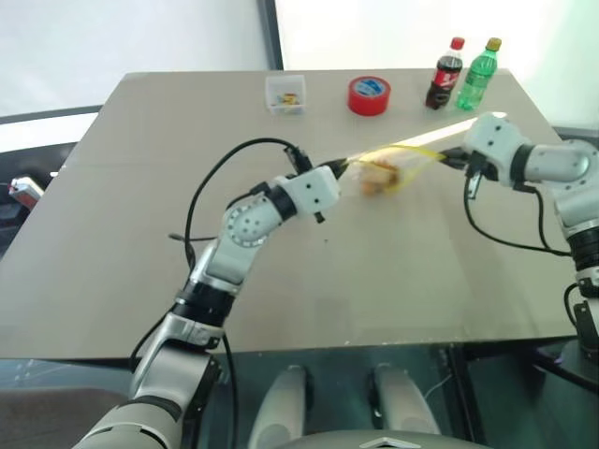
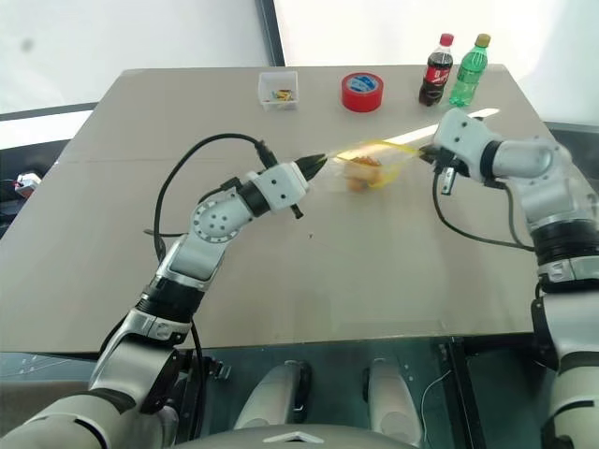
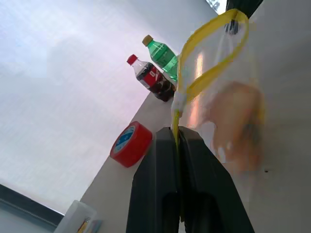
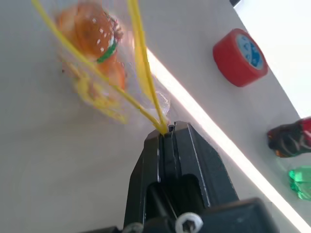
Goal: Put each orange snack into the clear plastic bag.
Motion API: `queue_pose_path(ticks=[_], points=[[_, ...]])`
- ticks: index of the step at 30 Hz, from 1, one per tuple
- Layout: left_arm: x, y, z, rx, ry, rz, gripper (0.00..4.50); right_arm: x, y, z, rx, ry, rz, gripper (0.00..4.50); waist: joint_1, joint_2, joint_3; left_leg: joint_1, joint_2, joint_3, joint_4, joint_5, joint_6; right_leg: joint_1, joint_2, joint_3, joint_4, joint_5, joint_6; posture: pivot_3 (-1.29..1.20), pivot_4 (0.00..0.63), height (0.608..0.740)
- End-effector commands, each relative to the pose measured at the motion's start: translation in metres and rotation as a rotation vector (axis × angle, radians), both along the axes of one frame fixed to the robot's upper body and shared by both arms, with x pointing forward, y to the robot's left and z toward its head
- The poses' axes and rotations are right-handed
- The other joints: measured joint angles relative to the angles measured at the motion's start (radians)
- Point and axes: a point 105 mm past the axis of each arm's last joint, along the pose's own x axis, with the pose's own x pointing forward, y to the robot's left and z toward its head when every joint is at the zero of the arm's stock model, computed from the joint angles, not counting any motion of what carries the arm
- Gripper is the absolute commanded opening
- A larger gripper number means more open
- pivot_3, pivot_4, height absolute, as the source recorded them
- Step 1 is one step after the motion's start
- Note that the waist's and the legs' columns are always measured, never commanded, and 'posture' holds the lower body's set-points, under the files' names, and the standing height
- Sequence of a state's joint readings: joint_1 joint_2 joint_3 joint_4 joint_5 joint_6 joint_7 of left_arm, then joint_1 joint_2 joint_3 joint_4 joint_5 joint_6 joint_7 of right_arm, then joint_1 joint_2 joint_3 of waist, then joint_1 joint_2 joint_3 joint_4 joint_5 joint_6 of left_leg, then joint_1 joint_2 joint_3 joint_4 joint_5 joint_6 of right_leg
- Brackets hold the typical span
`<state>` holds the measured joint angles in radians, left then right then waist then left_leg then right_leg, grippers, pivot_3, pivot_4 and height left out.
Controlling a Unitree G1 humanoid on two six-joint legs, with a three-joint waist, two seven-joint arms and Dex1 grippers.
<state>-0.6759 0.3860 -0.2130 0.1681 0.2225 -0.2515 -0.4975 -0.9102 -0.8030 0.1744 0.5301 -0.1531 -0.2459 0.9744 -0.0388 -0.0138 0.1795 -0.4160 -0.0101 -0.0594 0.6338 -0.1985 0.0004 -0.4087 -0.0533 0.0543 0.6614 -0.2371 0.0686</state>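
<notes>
Task nearly complete: my left gripper (image 1: pixel 343 168) and right gripper (image 1: pixel 447 155) each pinch an end of the clear plastic bag (image 1: pixel 393 166), lifted off the surface (image 1: pixel 393 271), orange snacks (image 1: pixel 379 176) inside

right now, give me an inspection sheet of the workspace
surface: grey-brown table, bare in the near half
job's things: clear plastic bag stretched between both pincers above the table; orange snacks inside it
clutter: red tape roll, cola bottle, green bottle, small clear box, all along the far edge
grippers: left pincer shut on the bag's yellow strip; right pincer shut on its other end
cables: black cable looping over the left arm, another under the right
surroundings: pale walls behind the table, dark floor, an object off the table's left side
</notes>
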Motion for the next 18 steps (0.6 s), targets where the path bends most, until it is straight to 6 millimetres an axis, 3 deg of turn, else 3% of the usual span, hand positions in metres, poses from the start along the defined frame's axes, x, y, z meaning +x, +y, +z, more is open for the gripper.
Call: queue_pose_path(ticks=[1,3,6,7,11,15,18], points=[[-0.002,-0.003,0.022,-0.031,-0.054,-0.023,0.00,-0.014,-0.012,0.017,-0.048,0.009,0.002,0.46,0.001,0.000,0.000,0.000,0.000,0.000,0.000,0.000,0.000,0.000,0.000,0.000,0.000,0.000,0.000,0.00,0.150,0.740],[-0.002,-0.005,0.017,-0.016,-0.037,-0.036,0.00,-0.024,-0.017,0.007,-0.099,0.079,0.012,0.79,0.006,0.000,0.000,0.000,0.000,0.000,0.000,0.000,0.000,0.000,0.000,-0.001,0.000,0.000,0.000,0.00,0.150,0.740],[-0.004,-0.009,0.008,0.019,-0.017,-0.059,0.00,-0.041,-0.022,-0.006,-0.156,0.184,0.013,2.30,0.008,0.000,0.000,-0.001,0.000,0.000,0.000,0.000,0.000,0.000,0.000,-0.001,-0.001,0.000,0.000,0.00,0.150,0.740],[-0.005,-0.010,0.010,0.018,-0.016,-0.066,0.00,-0.048,-0.018,-0.003,-0.170,0.199,0.023,2.58,0.007,0.001,0.001,-0.001,0.000,0.000,0.000,0.000,0.000,0.000,0.000,-0.001,-0.001,0.000,0.000,0.00,0.150,0.740],[-0.009,-0.014,0.016,-0.003,-0.006,-0.084,0.00,-0.069,0.012,0.025,-0.090,0.198,0.099,2.58,-0.004,0.002,0.001,-0.001,0.000,0.001,0.000,0.000,0.000,-0.001,0.000,0.001,0.001,0.000,0.000,0.00,0.150,0.740],[-0.012,-0.018,0.013,0.012,0.003,-0.102,0.00,-0.069,0.046,0.051,0.068,0.138,0.158,2.58,-0.003,0.002,0.001,0.000,0.002,0.000,0.001,0.000,0.000,-0.001,0.001,0.000,0.001,0.000,0.000,0.00,0.150,0.740],[-0.014,-0.020,0.012,0.022,0.003,-0.112,0.00,-0.065,0.063,0.052,0.120,0.127,0.185,2.58,0.003,0.001,0.001,0.000,0.001,0.000,0.001,0.000,0.000,0.000,0.001,0.000,0.001,0.000,0.000,0.00,0.150,0.740]])
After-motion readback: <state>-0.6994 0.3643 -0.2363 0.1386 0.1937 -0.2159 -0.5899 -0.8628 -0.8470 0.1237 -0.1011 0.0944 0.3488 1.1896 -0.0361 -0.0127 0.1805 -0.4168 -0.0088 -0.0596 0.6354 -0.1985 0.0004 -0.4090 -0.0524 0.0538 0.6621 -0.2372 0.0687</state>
